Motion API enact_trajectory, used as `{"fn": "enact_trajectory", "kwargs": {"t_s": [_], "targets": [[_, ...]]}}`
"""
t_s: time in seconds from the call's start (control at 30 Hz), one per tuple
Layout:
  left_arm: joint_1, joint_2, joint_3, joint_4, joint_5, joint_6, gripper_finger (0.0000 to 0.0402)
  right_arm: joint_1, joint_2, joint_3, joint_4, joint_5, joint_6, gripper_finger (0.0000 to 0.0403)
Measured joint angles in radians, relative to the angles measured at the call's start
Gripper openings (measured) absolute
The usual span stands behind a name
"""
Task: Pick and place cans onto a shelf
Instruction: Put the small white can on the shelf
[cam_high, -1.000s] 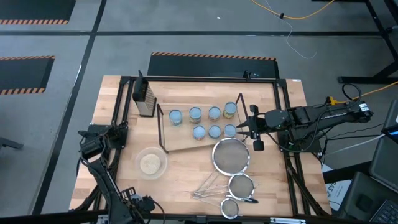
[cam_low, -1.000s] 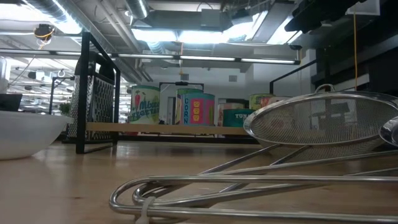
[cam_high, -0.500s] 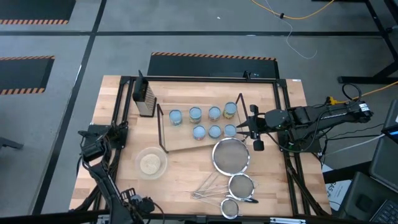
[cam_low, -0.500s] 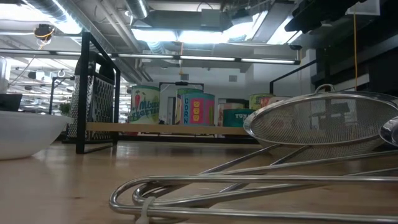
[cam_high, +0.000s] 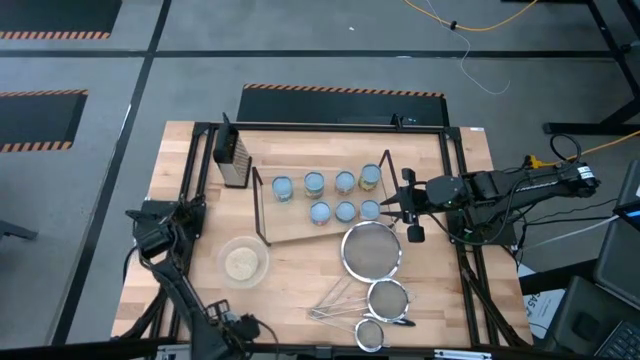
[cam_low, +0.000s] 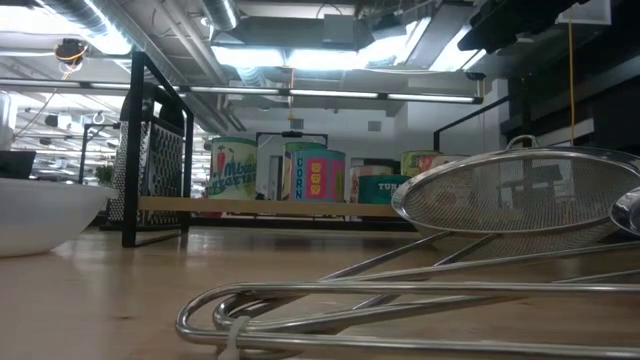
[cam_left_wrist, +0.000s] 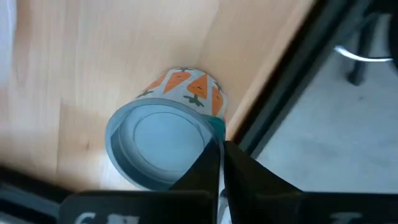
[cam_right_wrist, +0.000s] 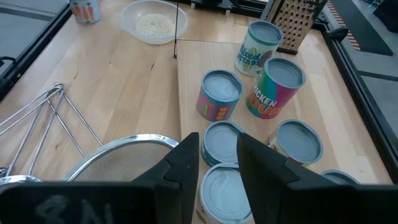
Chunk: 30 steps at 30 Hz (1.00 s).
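Note:
Several cans (cam_high: 345, 210) stand upright on the light-wood shelf (cam_high: 300, 228), between its black wire end frames; the low view also shows them (cam_low: 312, 175). One more can, with a carrot label (cam_left_wrist: 161, 146), stands on the table by the black rail at the near left corner, and also shows in the right wrist view (cam_right_wrist: 84, 9). My left gripper (cam_left_wrist: 219, 152) is shut, its tips over that can's rim. My right gripper (cam_high: 402, 207) is open and empty at the shelf's right end, over the nearest cans (cam_right_wrist: 219, 146). My left gripper comes at the carrot can from above. Its shut fingertips (cam_left_wrist: 211, 155) stand over the rim (cam_left_wrist: 208, 134) on the side toward the rail. I cannot tell whether they touch the can.
A dark box grater (cam_high: 234, 160) stands at the shelf's far left corner. A clear bowl of grains (cam_high: 243, 262) sits near left. Three wire-mesh strainers (cam_high: 371, 250) with long handles lie near right, close under my right gripper. Black frame rails run along the table's edges.
My left arm has shifted a little toward the table's right along the near edge. My right arm and the cans have kept still.

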<state>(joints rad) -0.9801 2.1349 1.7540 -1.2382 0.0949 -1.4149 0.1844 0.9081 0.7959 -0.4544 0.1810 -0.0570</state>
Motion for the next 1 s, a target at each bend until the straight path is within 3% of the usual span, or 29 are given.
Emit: {"fn": "enact_trajectory", "kwargs": {"t_s": [0.2,0.57,0.77,1.0], "targets": [[0.107,0.0,0.132,-0.003,0.002,0.277,0.0003,0.0,0.0,0.0,0.0,0.0,0.0,0.0113],[0.426,-0.002,0.299,-0.033,0.031,0.748,0.0002,0.0,0.0,0.0,0.0,0.0,0.0,0.0113],[0.581,-0.002,0.305,-0.111,0.037,0.844,0.0001,0.0,0.0,0.0,0.0,0.0,0.0,0.0113],[0.719,-0.002,0.305,-0.224,-0.082,0.851,0.0001,0.0,0.0,0.0,0.0,0.0,0.0,0.0113]]}}
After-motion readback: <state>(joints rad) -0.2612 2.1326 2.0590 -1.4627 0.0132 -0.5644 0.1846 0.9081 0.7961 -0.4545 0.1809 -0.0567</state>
